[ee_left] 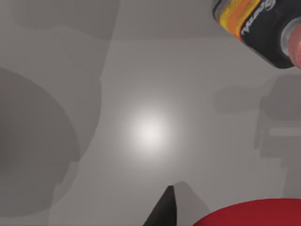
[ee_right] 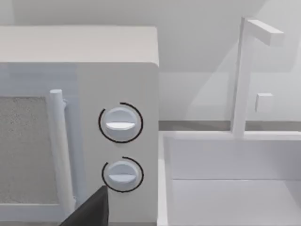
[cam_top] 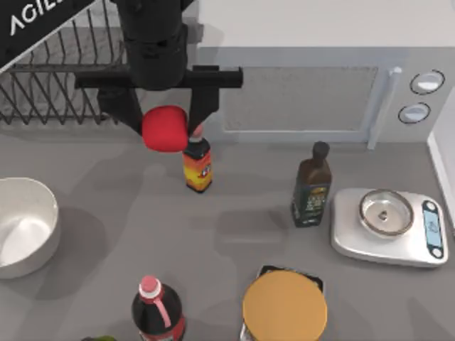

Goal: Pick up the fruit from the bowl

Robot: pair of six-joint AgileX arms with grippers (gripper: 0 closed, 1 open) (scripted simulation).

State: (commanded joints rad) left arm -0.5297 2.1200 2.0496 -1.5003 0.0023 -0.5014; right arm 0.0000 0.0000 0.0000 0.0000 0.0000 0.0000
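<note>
Grey table [cam_top: 242, 234] under an overhead camera, backed by a white microwave [cam_top: 298, 92] along the far edge and a black wire dish rack [cam_top: 57, 78] at the far left. Largest of the loose items is the bowl [cam_top: 21, 227], white and deep, standing at the table's left edge with its inside bare. A steel-dished kitchen scale [cam_top: 387, 227] sits at the right, a round tan-lidded container [cam_top: 284, 307] at the near edge, and three bottles stand between: a red-capped dark bottle [cam_top: 158, 312] near the front, a dark oil bottle [cam_top: 311, 186] beside the scale, and a small sauce bottle [cam_top: 197, 165] with an orange label toward the back.

Left tool [cam_top: 165, 128] hangs above the table well apart from the bowl, just beside the sauce bottle, its two fingers clamped on the fruit [cam_top: 165, 128]; the left wrist view shows the fruit's red curve beside one dark fingertip, with open table below. Right tool [ee_right: 91, 212] is parked facing the microwave dials; whether its fingers are apart or together cannot be told.

Progress, as judged: the fruit is out of the bowl and airborne, so the pick appears essentially complete; at most a secure hold remains to be kept.
</note>
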